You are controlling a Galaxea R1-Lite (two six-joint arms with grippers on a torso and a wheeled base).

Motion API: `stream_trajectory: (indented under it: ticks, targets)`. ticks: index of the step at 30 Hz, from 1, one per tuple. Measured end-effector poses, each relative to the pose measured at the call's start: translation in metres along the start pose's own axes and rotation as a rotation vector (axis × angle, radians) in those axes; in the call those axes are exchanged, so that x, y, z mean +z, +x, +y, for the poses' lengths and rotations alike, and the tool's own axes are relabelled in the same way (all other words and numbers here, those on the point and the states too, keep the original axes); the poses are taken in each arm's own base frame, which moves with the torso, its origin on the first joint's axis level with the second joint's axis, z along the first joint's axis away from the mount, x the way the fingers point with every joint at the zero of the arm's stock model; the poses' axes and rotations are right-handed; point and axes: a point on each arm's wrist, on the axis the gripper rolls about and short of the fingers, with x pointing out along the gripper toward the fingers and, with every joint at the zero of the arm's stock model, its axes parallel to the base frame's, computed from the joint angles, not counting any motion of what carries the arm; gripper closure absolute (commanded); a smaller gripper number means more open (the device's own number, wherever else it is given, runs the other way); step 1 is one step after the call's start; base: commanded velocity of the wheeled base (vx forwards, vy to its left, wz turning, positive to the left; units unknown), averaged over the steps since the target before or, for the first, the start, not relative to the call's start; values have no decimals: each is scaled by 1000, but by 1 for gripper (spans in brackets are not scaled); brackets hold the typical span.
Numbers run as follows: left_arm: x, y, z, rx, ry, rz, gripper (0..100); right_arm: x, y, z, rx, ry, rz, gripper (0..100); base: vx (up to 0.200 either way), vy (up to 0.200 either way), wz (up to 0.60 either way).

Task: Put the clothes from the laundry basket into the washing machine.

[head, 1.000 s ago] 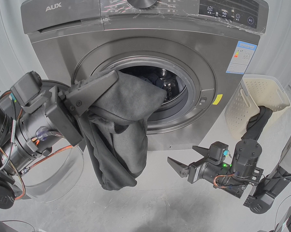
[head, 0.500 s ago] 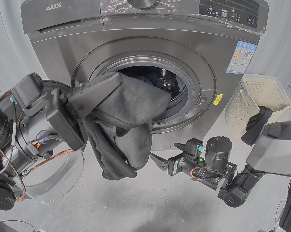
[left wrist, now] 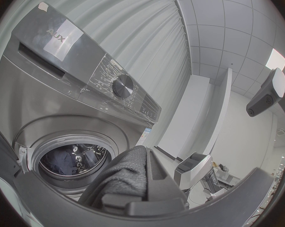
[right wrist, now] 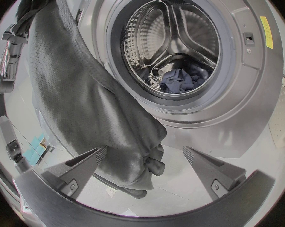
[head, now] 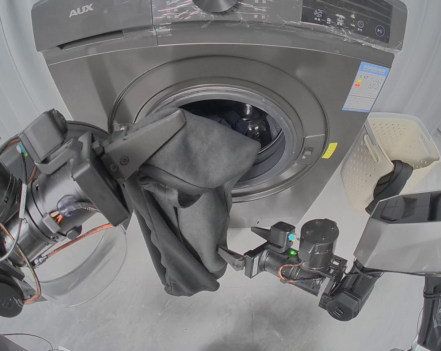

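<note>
We see the washing machine [head: 98,79] across the upper half of the head view, its round opening in the middle and its glass door [head: 84,269] swung open at the lower left. A large dark grey garment [head: 196,171] hangs in front of the opening's left side. Its upper part lies against the rim and its lower end dangles near the floor at lower centre. At the right edge we find the cream laundry basket [head: 401,137], standing upright beside the machine.

The left gripper [head: 174,123] reaches in from the left and is pinched on the top of the grey garment. The right gripper [head: 237,244] sits low at centre right with its fingers spread. In the right wrist view the garment's hanging end lies between them, and we cannot tell whether it touches them.

A dark cloth [head: 391,184] droops over the basket's rim. Some navy clothes [right wrist: 180,81] lie at the bottom of the drum.
</note>
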Motion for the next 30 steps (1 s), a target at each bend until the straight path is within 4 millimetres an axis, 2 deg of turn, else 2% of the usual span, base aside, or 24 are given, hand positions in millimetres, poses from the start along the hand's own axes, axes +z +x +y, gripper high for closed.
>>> stream_trajectory:
  ticks: [5, 12, 24, 30]
  targets:
    - [0, -1, 0, 3, -1, 0, 100, -6, 7, 12, 38, -6, -11, 0, 0, 0, 0]
    - [0, -2, 0, 4, -1, -1, 100, -11, 17, 18, 58, -11, -24, 0, 0, 0, 0]
    - [-1, -1, 0, 4, -2, 3, 100, -11, 19, 18, 101, -32, -57, 0, 0, 0, 0]
    - [-2, -1, 1, 7, -3, 5, 100, -4, 27, 17, 103, -35, -97, 0, 0, 0, 0]
